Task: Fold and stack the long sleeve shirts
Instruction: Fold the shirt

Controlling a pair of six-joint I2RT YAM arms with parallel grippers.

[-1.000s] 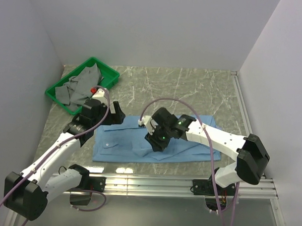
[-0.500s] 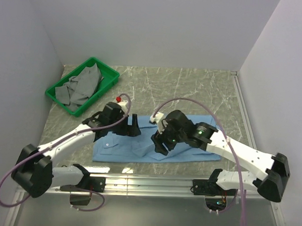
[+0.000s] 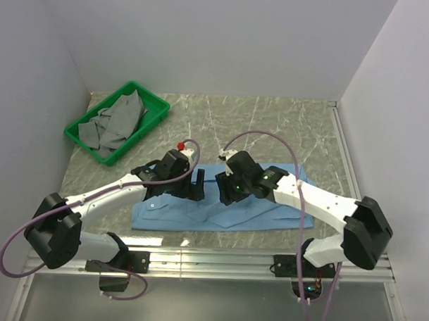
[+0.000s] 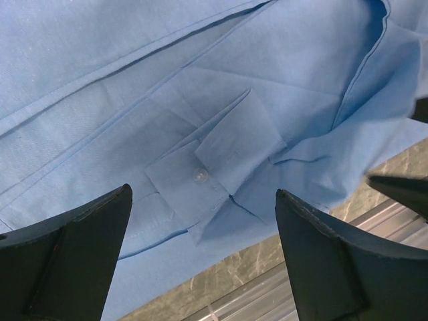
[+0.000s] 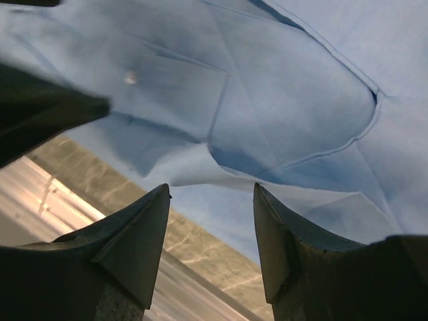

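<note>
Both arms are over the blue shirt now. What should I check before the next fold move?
1. Left gripper open and empty: ok.
2. Right gripper open and empty: ok.
3. Blue shirt smooth under the grippers: not ok, creased around the buttoned cuff.
4. Room between the two grippers: only a small gap, they are close together.
5. Green tray clear of both grippers: ok.

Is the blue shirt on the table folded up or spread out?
Partly folded: the blue shirt lies flat as a wide strip, with a buttoned cuff laid over its body.
</note>
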